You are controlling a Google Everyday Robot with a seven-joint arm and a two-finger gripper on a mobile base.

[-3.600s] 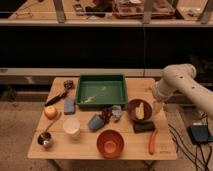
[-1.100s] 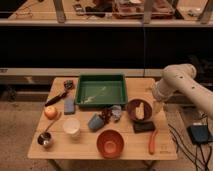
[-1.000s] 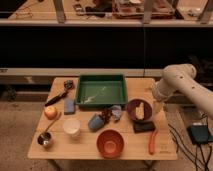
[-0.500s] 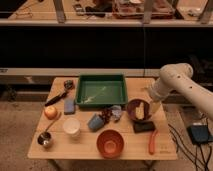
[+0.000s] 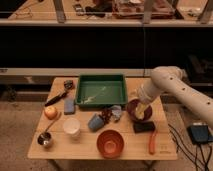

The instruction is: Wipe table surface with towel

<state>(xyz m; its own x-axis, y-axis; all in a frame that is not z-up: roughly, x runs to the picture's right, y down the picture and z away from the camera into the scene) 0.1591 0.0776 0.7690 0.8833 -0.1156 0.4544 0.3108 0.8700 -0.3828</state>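
Dark shelving is running across the background, and a speckled floor is showing around a light tan wooden table surface [image 5: 82,149] with visible plank lines. A green rectangular tray [image 5: 100,77] is sitting at the rear centre of the tabletop. The towel [image 5: 116,111], a small pale blue-grey cloth, is lying just in front of the tray's front right corner, between a blue cup [image 5: 95,122] on its left and a dark red bowl [image 5: 130,115] on its right. A small dark reddish item between cup and towel is too blurred to identify.

A white arm is reaching in from the right, and the gripper [image 5: 141,108] is hanging over the dark red bowl, near the towel but not touching it. Whether the gripper is open or closed cannot be told, and nothing is seen in its hold.

Other items noted:
- A flat blue block [image 5: 69,105] and an orange fruit [image 5: 50,112] are lying at the left.
- A white cup [image 5: 71,126] and a small metal cup [image 5: 45,140] are standing nearer the front.
- An orange bowl [image 5: 110,143] is standing at the front centre.
- A black block [image 5: 144,127] is lying just in front of the dark red bowl
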